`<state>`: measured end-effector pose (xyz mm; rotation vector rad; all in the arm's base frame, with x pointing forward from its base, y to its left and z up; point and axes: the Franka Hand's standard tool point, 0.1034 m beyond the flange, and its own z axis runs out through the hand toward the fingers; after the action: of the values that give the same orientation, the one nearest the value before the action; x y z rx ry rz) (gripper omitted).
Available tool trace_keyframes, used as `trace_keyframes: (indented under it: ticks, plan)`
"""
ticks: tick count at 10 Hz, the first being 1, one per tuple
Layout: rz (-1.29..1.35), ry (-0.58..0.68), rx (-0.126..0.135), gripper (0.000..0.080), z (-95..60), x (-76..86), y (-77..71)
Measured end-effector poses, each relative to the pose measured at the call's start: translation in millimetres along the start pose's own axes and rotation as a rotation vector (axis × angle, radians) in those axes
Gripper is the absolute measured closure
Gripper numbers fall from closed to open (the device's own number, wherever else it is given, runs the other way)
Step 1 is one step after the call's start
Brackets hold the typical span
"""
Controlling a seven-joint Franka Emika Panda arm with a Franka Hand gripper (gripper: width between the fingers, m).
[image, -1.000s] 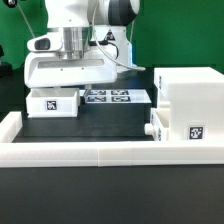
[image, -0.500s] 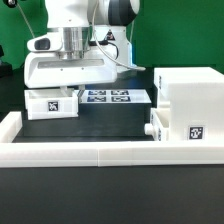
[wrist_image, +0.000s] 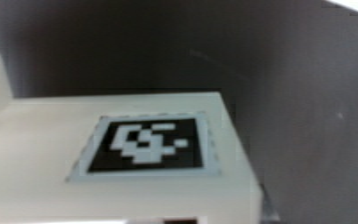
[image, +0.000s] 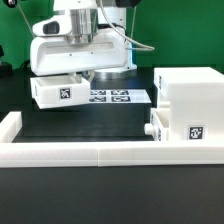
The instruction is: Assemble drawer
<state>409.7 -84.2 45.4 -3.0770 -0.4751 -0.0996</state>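
A small white drawer tray (image: 58,91) with a black-and-white tag on its face hangs just under the gripper (image: 76,72), lifted off the black table (image: 90,125) and slightly tilted — the fingers are nearly closed, clamped on its back rim. The wrist view shows the tray's tagged face (wrist_image: 146,146) close up and blurred. Beyond the gripper lies the marker board (image: 118,97). Well off toward the exterior view's right stands the large box (image: 188,100), a knobbed tray (image: 183,132) against its front.
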Motion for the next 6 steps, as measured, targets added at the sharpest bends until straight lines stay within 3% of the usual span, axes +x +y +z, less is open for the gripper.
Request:
trace_keyframes:
  ticks: [2, 6]
  plan:
    - [-0.016, -0.014, 0.014, 0.0757, -9.5, 8.2, -0.6]
    - [-0.015, -0.012, 0.012, 0.0757, -7.3, 7.3, -0.3]
